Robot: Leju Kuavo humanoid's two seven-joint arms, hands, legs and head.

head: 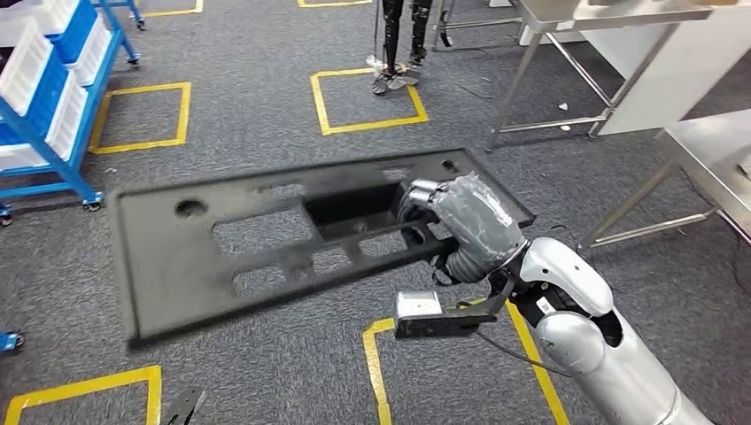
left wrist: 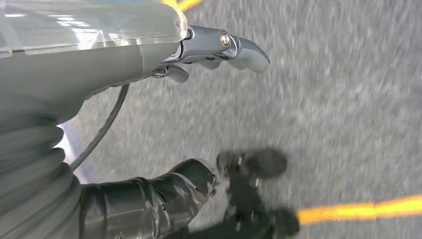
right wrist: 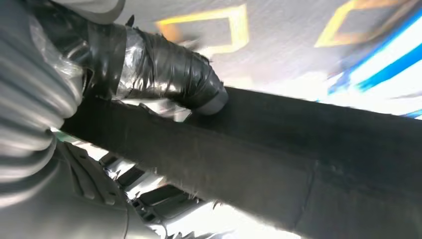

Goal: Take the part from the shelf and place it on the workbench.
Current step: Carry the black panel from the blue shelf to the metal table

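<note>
A large flat dark panel (head: 177, 266) with several cutouts hangs level above the grey floor in the head view. My right hand (head: 465, 221) grips its right end, fingers hooked through a cutout. In the right wrist view the tape-wrapped thumb (right wrist: 164, 69) presses on the panel's dark edge (right wrist: 298, 164). My left hand (left wrist: 124, 59) hangs over the carpet with its fingers apart and nothing in it. The blue shelf (head: 44, 97) with white bins stands at the far left. A steel workbench (head: 717, 146) stands at the right edge.
A second steel table (head: 567, 53) stands at the back right. Yellow taped squares (head: 367, 97) mark the grey floor. A pair of dark legs (head: 397, 44) stands at the far square. A yellow line (head: 376, 372) runs near my feet.
</note>
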